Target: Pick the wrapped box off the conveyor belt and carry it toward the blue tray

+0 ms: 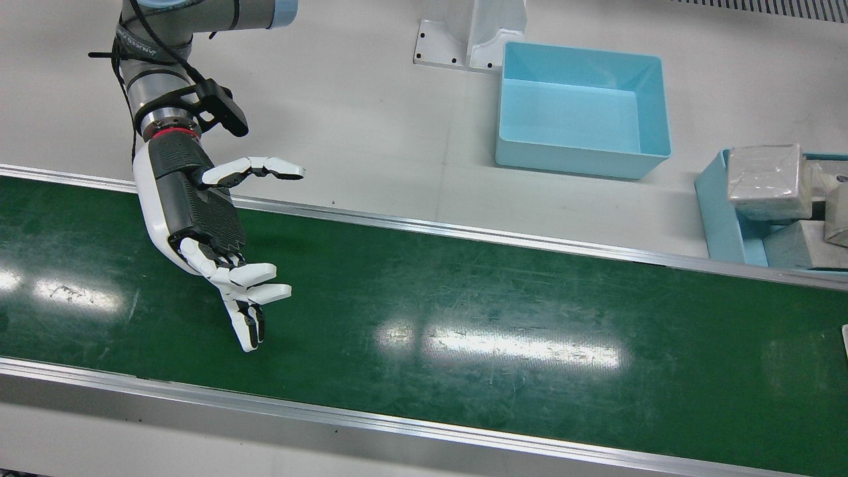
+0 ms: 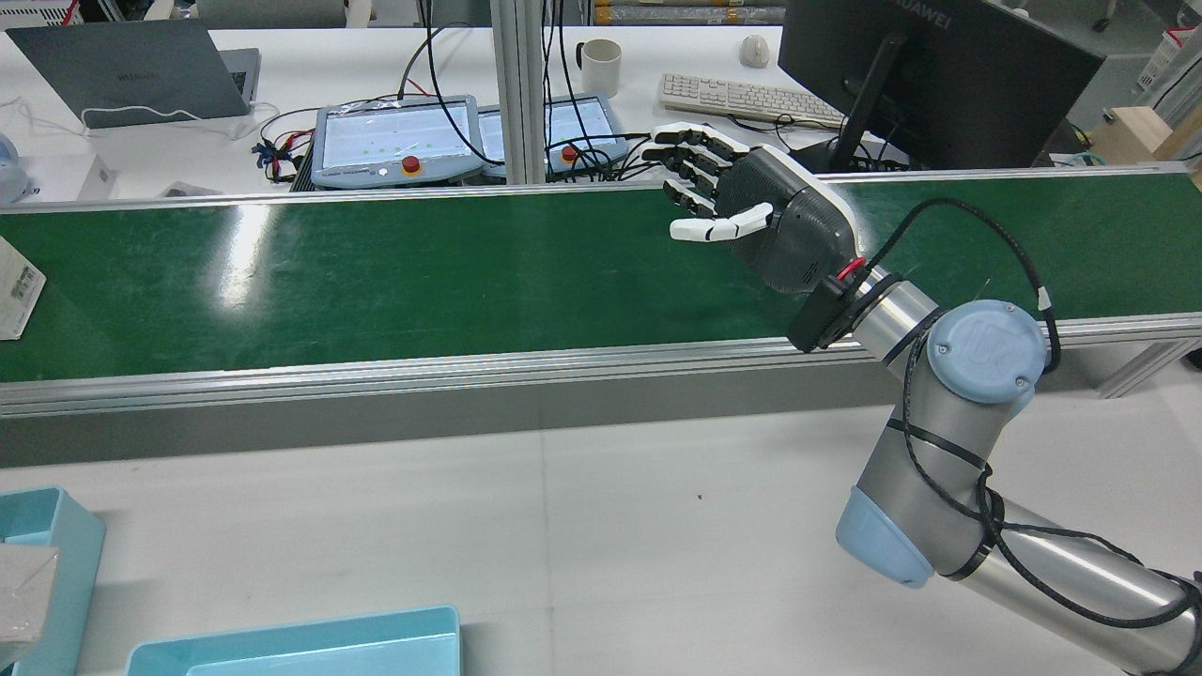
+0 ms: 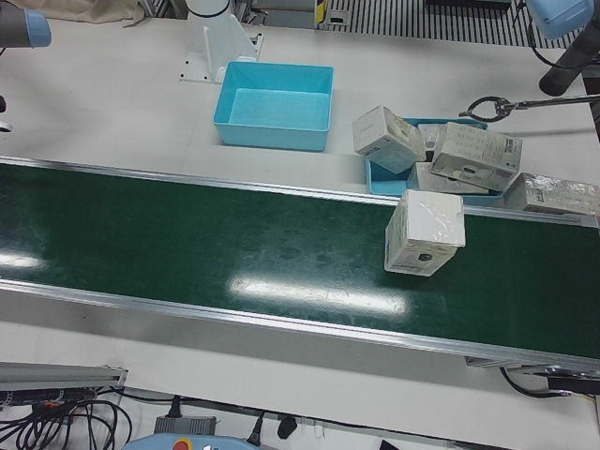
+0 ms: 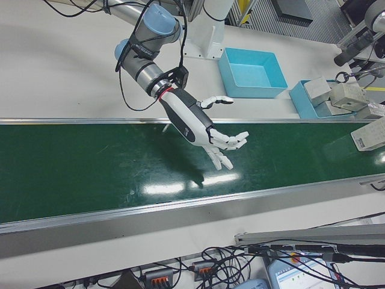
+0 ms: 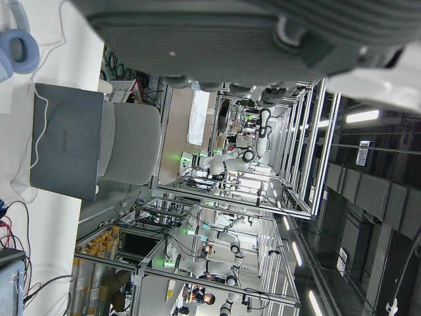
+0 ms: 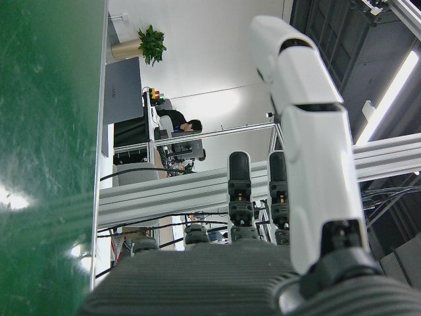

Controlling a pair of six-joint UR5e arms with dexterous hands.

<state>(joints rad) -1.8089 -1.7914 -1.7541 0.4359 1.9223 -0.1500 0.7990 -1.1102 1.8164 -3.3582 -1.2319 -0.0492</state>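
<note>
The wrapped box (image 3: pixel 424 232), white under clear film, stands on the green conveyor belt (image 3: pixel 187 244) near the left arm's end. It also shows at the belt's edge in the rear view (image 2: pixel 14 286) and in the right-front view (image 4: pixel 370 133). My right hand (image 1: pixel 205 225) is open and empty, held over the belt far from the box, fingers spread (image 2: pixel 761 216). The empty blue tray (image 1: pixel 583 109) sits on the white table beyond the belt. The left hand view shows only part of my left hand's palm (image 5: pixel 263 39); its fingers are hidden.
A second blue tray (image 3: pixel 384 178) beside the belt holds several wrapped boxes (image 1: pixel 768 172), close behind the box on the belt. An arm pedestal (image 1: pixel 467 33) stands next to the empty tray. Desks with a laptop and a monitor lie beyond the belt's far rail (image 2: pixel 563 188).
</note>
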